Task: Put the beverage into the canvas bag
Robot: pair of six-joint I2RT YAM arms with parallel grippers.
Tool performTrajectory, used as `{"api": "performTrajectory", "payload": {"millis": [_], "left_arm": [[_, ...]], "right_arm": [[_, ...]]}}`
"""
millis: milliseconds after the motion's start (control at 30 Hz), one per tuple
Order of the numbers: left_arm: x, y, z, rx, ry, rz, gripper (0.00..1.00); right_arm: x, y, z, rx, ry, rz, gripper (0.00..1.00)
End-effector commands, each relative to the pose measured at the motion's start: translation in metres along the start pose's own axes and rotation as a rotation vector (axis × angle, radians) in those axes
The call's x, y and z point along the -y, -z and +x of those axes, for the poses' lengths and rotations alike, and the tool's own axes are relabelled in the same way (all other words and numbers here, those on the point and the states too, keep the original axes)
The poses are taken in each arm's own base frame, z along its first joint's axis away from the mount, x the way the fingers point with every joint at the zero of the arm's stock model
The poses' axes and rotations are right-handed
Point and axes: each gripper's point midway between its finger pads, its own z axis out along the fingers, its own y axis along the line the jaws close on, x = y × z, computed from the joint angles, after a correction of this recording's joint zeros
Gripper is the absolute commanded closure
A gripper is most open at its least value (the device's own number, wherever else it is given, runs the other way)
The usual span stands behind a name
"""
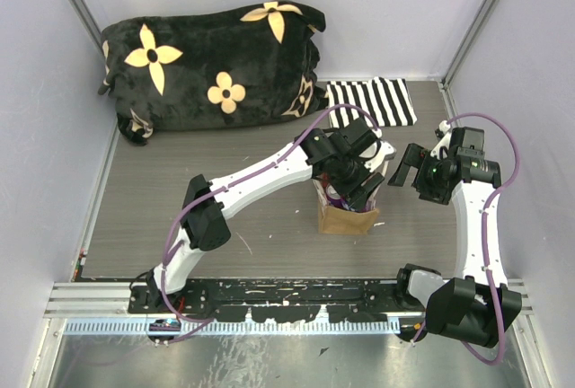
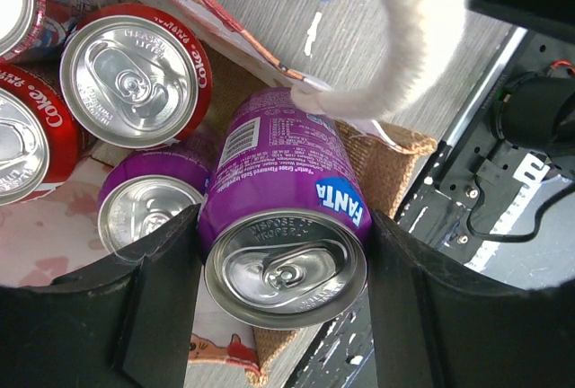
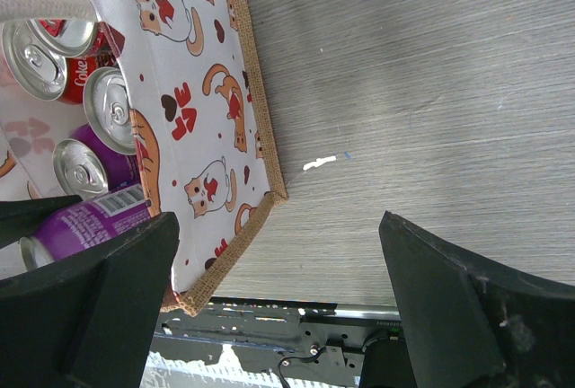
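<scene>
1. Purple describes the soda can [image 2: 283,226] with a Fanta label. It is gripped on both sides by the dark fingers [image 2: 153,307] of the left claw [image 2: 283,262], with its silver top facing the wrist camera.
2. The left claw is closed only as far as the can's width allows, and its pads press flat against the can wall.
3. The can is at the mouth of the tan bag [image 1: 346,217], close to one corner of the woven rim [image 2: 395,154]. Its lower end points down into the bag, and I cannot tell whether that end rests on anything.
4. A cream loop handle [image 2: 413,38] curves across just past the can's lower end.
5. Inside the bag, three red cola cans [image 2: 130,74] stand upright, and a second purple can [image 2: 148,213] stands right beside the held one.
6. In the overhead view, the bag stands upright on the grey table [image 1: 180,172] under the left claw [image 1: 355,186].
7. The right claw [image 3: 296,289] is spread wide and holds nothing. It hangs over bare table just beside the bag's cat-printed wall [image 3: 207,110].
8. A striped cloth [image 1: 373,101] and a black cushion with cream flowers [image 1: 211,60] lie at the far edge, well apart from the bag.
</scene>
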Motion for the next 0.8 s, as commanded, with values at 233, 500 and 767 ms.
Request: {"api": "performTrajectory", "payload": {"millis": [233, 500, 767], "left_arm": [[0.005, -0.016, 0.005, -0.016, 0.030, -0.084, 1.00], [0.022, -0.024, 0.014, -0.039, -0.002, -0.076, 1.00], [0.031, -0.029, 0.018, -0.044, -0.054, -0.094, 0.99]], "right_arm": [[-0.004, 0.000, -0.008, 0.039, 0.007, -0.025, 0.00], [-0.004, -0.002, -0.006, 0.035, 0.003, -0.028, 0.00], [-0.004, -0.004, -0.004, 0.032, 0.003, -0.035, 0.00]]}}
